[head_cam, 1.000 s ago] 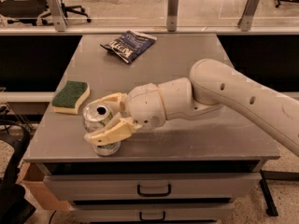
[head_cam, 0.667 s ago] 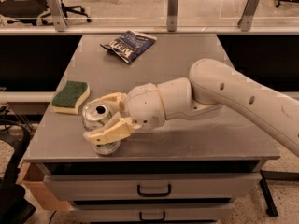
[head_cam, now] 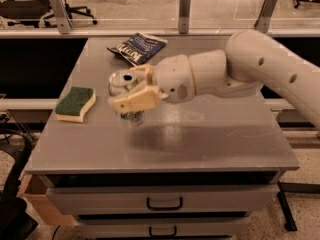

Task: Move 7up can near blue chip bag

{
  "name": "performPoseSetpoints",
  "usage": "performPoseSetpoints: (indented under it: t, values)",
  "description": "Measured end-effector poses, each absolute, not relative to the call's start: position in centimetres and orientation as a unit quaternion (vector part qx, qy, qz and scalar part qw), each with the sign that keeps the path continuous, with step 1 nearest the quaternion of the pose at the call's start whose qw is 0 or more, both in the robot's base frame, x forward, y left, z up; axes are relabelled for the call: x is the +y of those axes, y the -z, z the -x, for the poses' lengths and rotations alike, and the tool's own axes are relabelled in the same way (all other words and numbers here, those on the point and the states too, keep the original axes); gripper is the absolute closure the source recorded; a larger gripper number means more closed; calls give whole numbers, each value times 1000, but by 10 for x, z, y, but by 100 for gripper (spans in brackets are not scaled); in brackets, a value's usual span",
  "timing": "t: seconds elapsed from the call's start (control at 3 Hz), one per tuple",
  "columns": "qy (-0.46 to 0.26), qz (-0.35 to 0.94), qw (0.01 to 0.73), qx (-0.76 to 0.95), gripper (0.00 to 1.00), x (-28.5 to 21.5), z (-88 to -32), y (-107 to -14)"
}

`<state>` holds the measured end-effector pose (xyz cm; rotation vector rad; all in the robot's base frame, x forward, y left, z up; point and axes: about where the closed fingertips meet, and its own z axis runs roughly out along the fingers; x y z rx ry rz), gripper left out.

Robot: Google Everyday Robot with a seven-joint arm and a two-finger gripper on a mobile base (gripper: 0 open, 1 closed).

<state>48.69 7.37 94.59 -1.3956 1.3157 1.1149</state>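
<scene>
The 7up can (head_cam: pixel 122 84) is a silver can with green markings and a pull-tab top, held upright between my gripper's two cream fingers. My gripper (head_cam: pixel 131 91) is shut on the can and holds it just above the grey table top (head_cam: pixel 210 134), left of the middle. The blue chip bag (head_cam: pixel 137 48) lies flat at the far edge of the table, behind the can and a little to its right. My white arm (head_cam: pixel 240 69) reaches in from the right.
A yellow sponge with a green top (head_cam: pixel 76 103) lies near the table's left edge. Metal posts (head_cam: pixel 184 4) and a rail stand behind the table. Drawers with handles (head_cam: pixel 164 204) are below the front edge. An office chair stands at the far left.
My gripper has lifted the can off the table near the front left and carried it away from the front edge, toward the chip bag.
</scene>
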Motion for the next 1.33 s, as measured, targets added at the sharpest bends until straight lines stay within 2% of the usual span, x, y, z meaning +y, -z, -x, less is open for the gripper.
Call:
performPoseSetpoints:
  t: [0.67, 1.33]
  values:
    - [-422, 475, 470, 613, 100, 36, -621, -963]
    - [-393, 451, 497, 629, 100, 48, -756, -935]
